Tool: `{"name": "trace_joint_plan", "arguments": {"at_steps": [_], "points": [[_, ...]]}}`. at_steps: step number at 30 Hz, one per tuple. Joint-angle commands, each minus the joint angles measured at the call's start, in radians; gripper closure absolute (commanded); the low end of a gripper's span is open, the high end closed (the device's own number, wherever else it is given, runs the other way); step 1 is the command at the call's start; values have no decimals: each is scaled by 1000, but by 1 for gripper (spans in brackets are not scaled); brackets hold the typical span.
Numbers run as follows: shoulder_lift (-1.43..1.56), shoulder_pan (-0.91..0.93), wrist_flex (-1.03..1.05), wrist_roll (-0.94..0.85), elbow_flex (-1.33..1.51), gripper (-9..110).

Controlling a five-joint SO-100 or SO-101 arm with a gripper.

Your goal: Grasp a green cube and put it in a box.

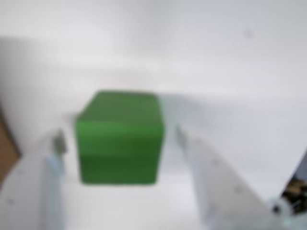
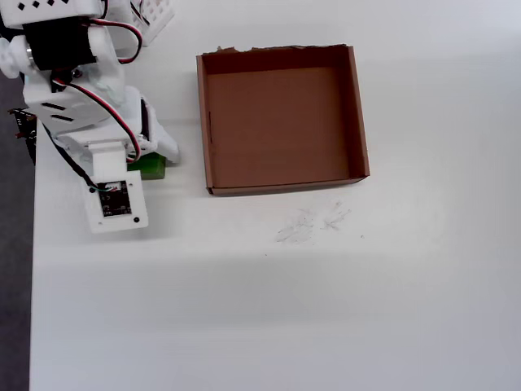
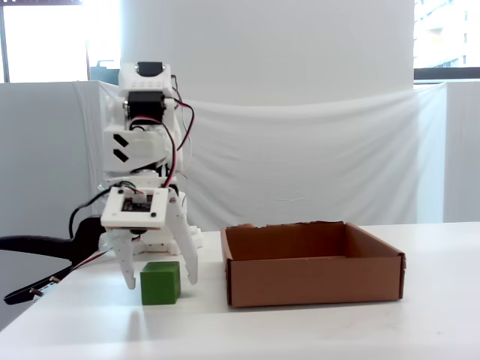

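The green cube (image 3: 160,283) rests on the white table, left of the box (image 3: 311,281) in the fixed view. My gripper (image 3: 160,281) is lowered over the cube and open, one white finger on each side of it. The blurred wrist view shows the cube (image 1: 120,136) between the fingers; a small gap separates it from each finger (image 1: 211,177). In the overhead view the arm hides most of the cube (image 2: 152,167). The box (image 2: 359,114), a shallow brown cardboard tray with a ragged far rim, holds nothing.
A white latticed piece is part of the arm. The table's left edge (image 2: 32,244) runs close beside the arm. A black cable (image 3: 37,247) hangs off that side. Faint scuff marks (image 2: 309,224) lie in front of the box.
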Motion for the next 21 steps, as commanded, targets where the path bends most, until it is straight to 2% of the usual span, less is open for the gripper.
{"name": "trace_joint_plan", "arguments": {"at_steps": [1,21], "points": [[-3,-17,-2,-14,-18,72],[-77,-52,2,40,-101,79]]}}
